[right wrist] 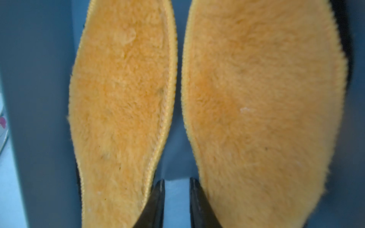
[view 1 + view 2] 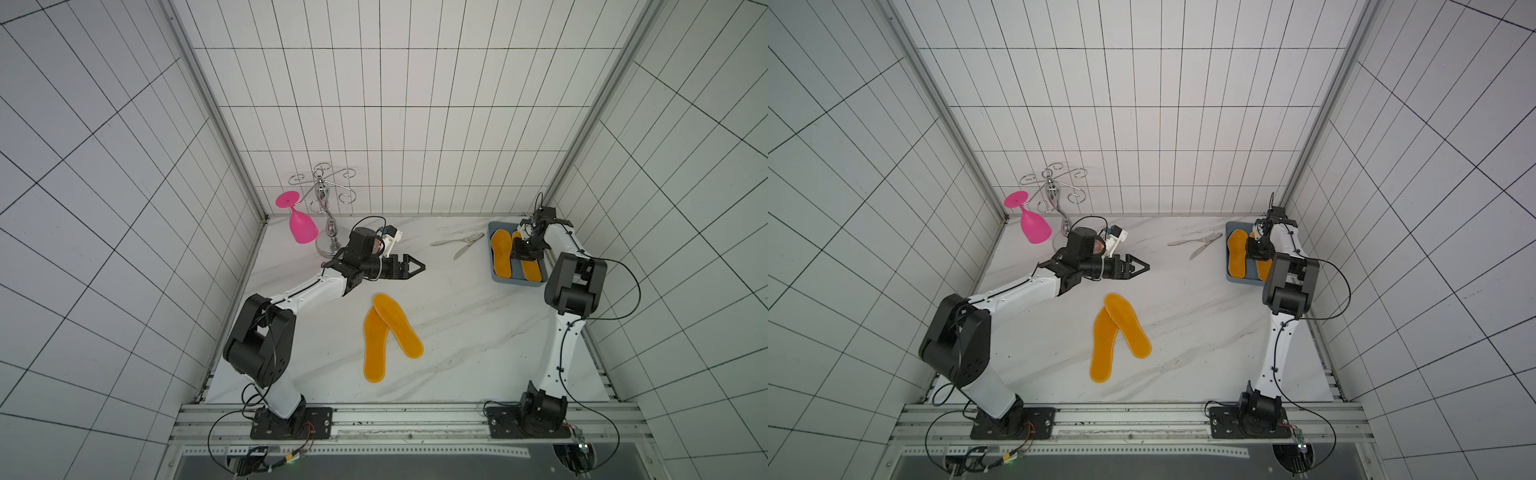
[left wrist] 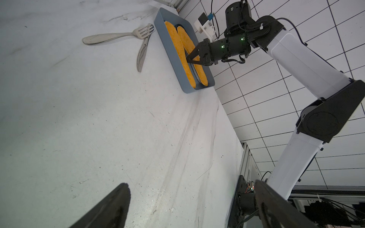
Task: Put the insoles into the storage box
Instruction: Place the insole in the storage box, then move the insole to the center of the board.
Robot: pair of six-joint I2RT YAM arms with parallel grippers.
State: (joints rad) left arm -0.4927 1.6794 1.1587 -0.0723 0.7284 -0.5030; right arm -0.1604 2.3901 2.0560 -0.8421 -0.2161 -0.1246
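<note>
Peeking from under orange insoles (image 1: 122,110) in storage box (image 1: 39,98): black edges (image 1: 346,43).

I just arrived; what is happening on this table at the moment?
The right gripper hangs low in the storage box, its fingers slightly apart and empty, between two orange insoles lying there over black insoles. The left gripper hovers open above the table, holding nothing. Two more orange insoles lie crossed on the table, not yet packed.
</note>
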